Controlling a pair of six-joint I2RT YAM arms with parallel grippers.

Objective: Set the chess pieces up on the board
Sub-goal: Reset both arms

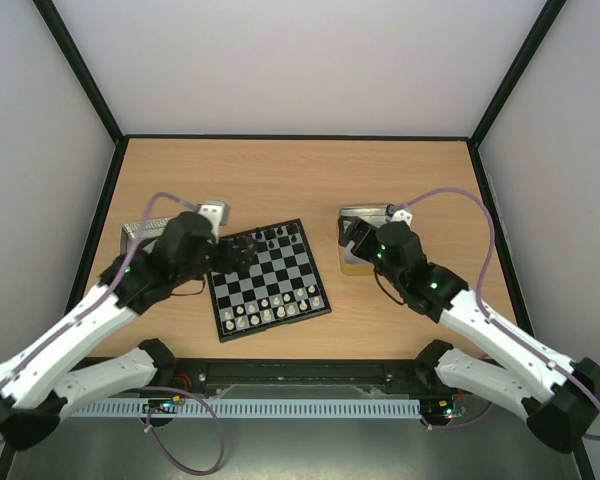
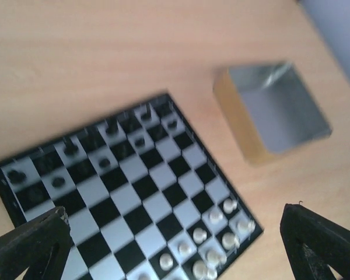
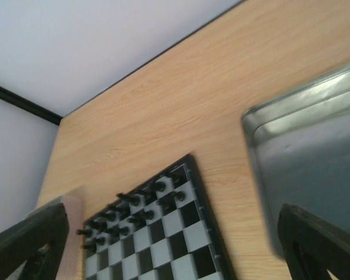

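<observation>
Over wooden desk [image 1: 280, 170], left fingers [image 2: 29, 245] and right fingers [image 3: 321, 245] are spread wide, empty; twelve-o'clock black pieces [image 2: 140, 141] should be pinched low.

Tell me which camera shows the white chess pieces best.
Top external: the whole group of white pieces shows along the near edge of the board, though small. Left wrist shows them larger but blurred, some cut off at the frame's bottom. Right wrist shows only black pieces.

Light wood table [image 1: 280, 175]; pale walls [image 1: 300, 60] with black frame posts [image 1: 80, 68]; soft even light.
</observation>
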